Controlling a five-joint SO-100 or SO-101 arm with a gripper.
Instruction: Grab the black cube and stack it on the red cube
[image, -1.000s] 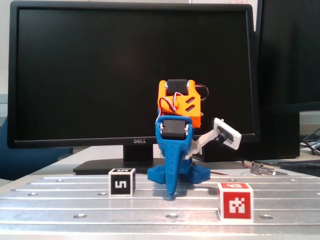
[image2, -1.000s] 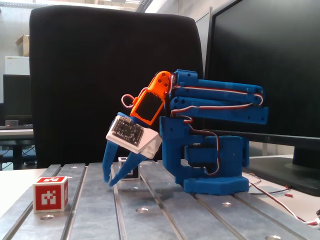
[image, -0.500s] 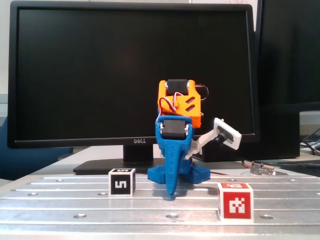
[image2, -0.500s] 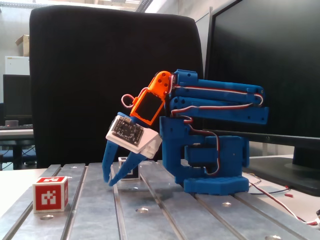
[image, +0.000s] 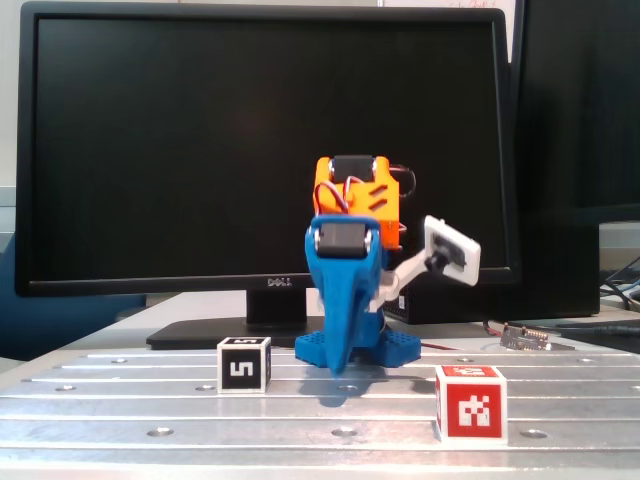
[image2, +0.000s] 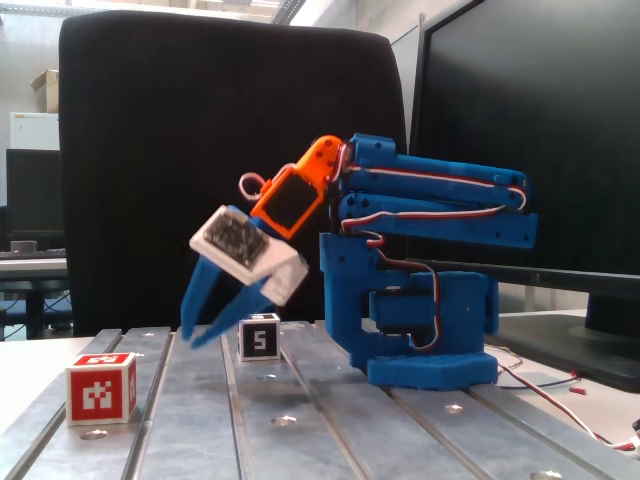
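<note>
— Nearest to us in a fixed view sits the red cube (image: 470, 403), low on the right of the slotted metal table (image: 120, 405), alone and untouched. What do we have behind it?

— Further back and to the left stands the black cube (image: 244, 364), its white marker facing us, resting flat on the table with nothing gripping it. The two cubes are well apart.

— And the gripper (image2: 200, 329)? A second ago we had its tips down close to the plate, just in front of the black cube.

— Now we see it lifted. In the other fixed view the fingers point down and forward, clear above the table, and the black cube (image2: 259, 336) shows whole behind them where it was half hidden before. The red cube (image2: 101, 388) lies nearer that camera, off to the left.

— Are the fingers apart?

— No, they are fully shut, and holding nothing.

— So what does the lift mean for us?

— We judge the arm has begun to move out of its folded pose, so the reach for the black cube is only starting. Nothing has been grasped, and the stacking is all ahead of us.

— Behind everything, the dark monitor (image: 260, 150) fills the background.
</note>
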